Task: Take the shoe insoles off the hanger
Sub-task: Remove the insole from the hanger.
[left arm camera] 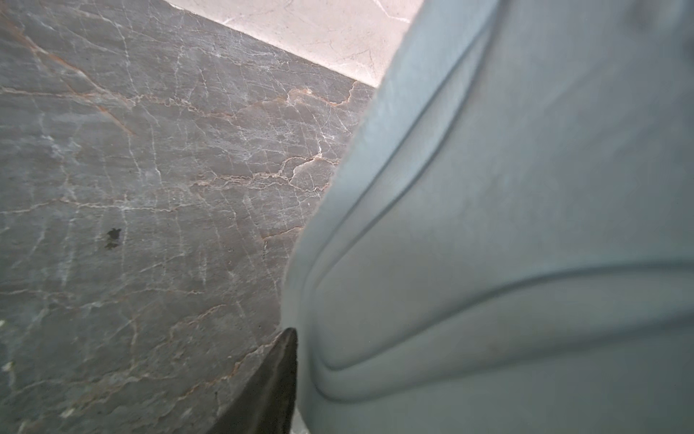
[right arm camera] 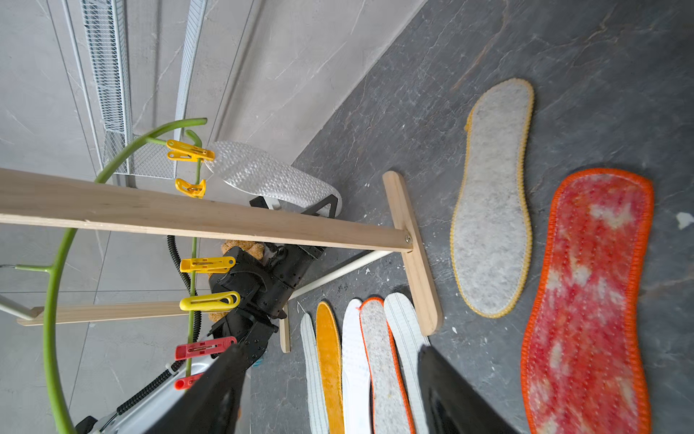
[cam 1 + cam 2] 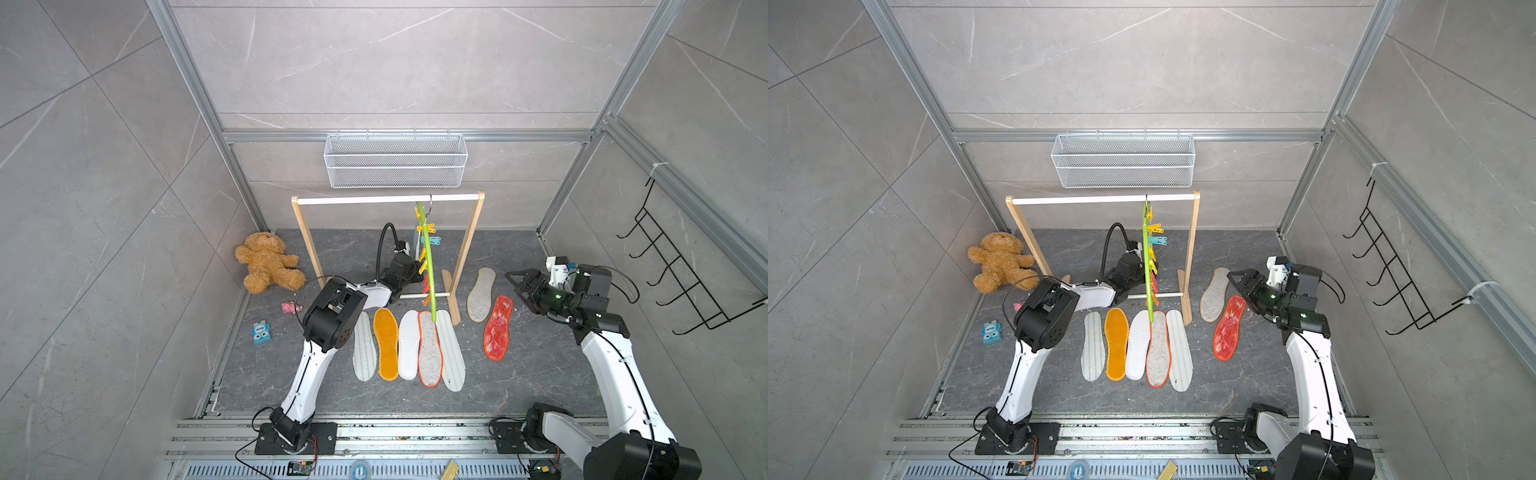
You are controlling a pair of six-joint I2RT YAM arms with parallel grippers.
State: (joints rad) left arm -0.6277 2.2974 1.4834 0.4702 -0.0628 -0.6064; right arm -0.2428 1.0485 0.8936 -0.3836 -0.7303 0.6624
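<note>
The lime-green hanger (image 3: 428, 266) hangs by its hook from the rack's white rail (image 3: 374, 200). One blue-grey insole (image 2: 270, 174) still hangs from a yellow clip (image 2: 189, 150). My left gripper (image 2: 294, 204) has its jaws apart on either side of that insole's lower end. In the left wrist view one finger (image 1: 276, 383) lies against the insole (image 1: 488, 225); the other is hidden. Several insoles lie on the floor: orange-yellow (image 3: 386, 345), white (image 3: 409, 345), orange-rimmed grey (image 3: 429, 353), striped (image 3: 364, 349), beige felt (image 3: 481, 295), red mesh (image 3: 498, 328). My right gripper (image 3: 513, 286) hovers open beside the red one.
The wooden rack (image 3: 467, 253) stands mid-floor, its foot next to the row of insoles. A teddy bear (image 3: 268, 262), a pink toy (image 3: 291, 307) and a blue toy (image 3: 261, 332) lie at the left. A wire basket (image 3: 395, 160) and black hooks (image 3: 681, 274) hang on the walls.
</note>
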